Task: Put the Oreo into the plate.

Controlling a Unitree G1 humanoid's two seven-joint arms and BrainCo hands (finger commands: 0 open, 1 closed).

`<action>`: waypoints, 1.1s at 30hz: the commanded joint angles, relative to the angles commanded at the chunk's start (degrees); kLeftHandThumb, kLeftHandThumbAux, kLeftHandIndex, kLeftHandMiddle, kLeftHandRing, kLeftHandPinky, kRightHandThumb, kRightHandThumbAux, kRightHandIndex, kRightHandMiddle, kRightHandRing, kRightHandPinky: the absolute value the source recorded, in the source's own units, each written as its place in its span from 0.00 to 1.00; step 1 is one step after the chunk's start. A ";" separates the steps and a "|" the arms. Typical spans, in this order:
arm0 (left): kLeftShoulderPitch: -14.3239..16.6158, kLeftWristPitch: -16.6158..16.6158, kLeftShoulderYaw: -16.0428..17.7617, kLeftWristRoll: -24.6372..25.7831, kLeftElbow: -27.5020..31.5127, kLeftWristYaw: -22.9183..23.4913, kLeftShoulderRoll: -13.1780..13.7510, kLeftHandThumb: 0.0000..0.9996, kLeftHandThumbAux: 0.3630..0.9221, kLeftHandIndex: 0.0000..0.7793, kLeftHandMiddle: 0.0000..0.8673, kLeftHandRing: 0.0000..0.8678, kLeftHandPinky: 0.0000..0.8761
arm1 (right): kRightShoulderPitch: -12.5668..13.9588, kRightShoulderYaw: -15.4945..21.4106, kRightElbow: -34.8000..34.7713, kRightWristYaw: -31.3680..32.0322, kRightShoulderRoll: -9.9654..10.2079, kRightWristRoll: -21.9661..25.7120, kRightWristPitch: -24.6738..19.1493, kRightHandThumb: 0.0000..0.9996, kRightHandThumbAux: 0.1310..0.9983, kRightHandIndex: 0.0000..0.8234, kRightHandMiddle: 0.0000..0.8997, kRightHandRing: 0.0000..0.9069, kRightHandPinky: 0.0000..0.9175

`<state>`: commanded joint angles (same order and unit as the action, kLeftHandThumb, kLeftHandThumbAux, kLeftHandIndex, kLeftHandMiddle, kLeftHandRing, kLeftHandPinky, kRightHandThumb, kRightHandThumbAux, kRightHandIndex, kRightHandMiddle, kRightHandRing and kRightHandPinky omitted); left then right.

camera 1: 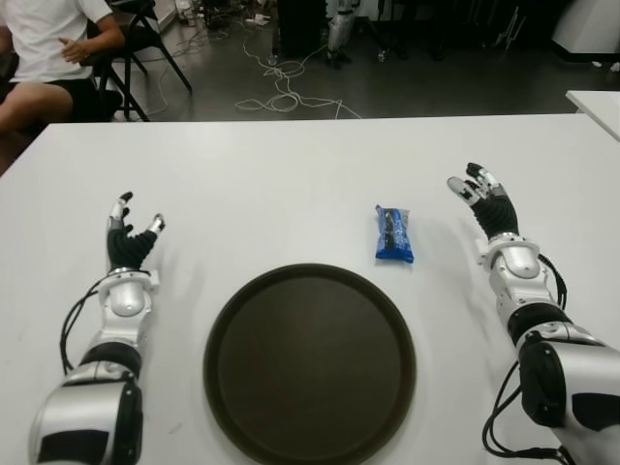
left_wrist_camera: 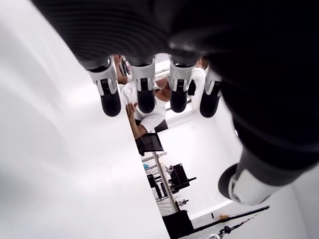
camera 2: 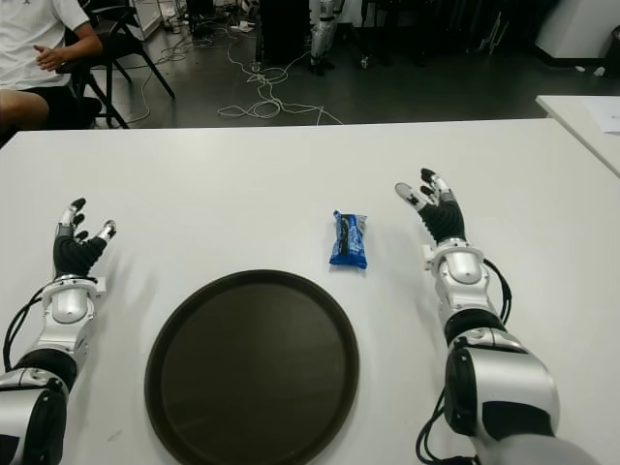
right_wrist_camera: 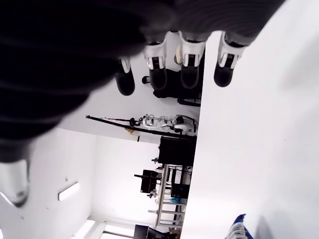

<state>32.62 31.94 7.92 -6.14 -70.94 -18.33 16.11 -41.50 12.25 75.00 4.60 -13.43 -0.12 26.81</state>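
Note:
A blue Oreo pack (camera 1: 393, 233) lies on the white table (camera 1: 291, 184), just beyond the right rim of a round dark brown plate (camera 1: 310, 363). The plate holds nothing. My right hand (camera 1: 481, 194) is to the right of the pack, a short gap away, fingers spread and holding nothing. A corner of the pack (right_wrist_camera: 238, 230) shows in the right wrist view. My left hand (camera 1: 131, 228) is left of the plate, fingers open and holding nothing.
A seated person (camera 1: 44, 48) in a white shirt is beyond the table's far left corner, beside black chairs (camera 1: 145, 34). Cables (camera 1: 281, 92) lie on the floor behind the table. Another white table's corner (camera 1: 596, 105) shows at the right.

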 joint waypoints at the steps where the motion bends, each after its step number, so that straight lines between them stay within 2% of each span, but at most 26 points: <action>1: -0.01 -0.01 -0.03 -0.02 -0.01 -0.05 0.00 0.00 0.59 0.05 0.06 0.04 0.02 | 0.02 -0.04 0.00 -0.02 -0.02 -0.02 0.01 0.00 0.46 0.00 0.00 0.00 0.00; 19: -0.03 -0.55 -1.33 -1.62 0.00 -2.04 0.40 0.00 0.62 0.05 0.05 0.03 0.01 | 0.12 -0.32 0.03 0.17 -0.09 0.17 0.25 0.00 0.50 0.00 0.00 0.00 0.00; 27: -0.18 -0.14 -1.10 -1.14 0.02 -1.50 0.25 0.00 0.61 0.05 0.06 0.03 0.00 | 0.18 -0.65 0.06 -0.29 -0.14 -0.19 0.27 0.00 0.45 0.00 0.00 0.00 0.00; 33: -0.22 0.12 -0.66 -0.52 0.13 -1.14 -0.02 0.00 0.57 0.04 0.05 0.02 0.01 | 0.13 -0.91 0.07 -0.58 -0.22 -0.35 0.15 0.00 0.44 0.00 0.00 0.00 0.00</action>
<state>32.40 32.06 7.26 -6.66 -70.81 -19.47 16.09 -41.37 11.34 75.07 4.02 -13.65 -0.46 26.96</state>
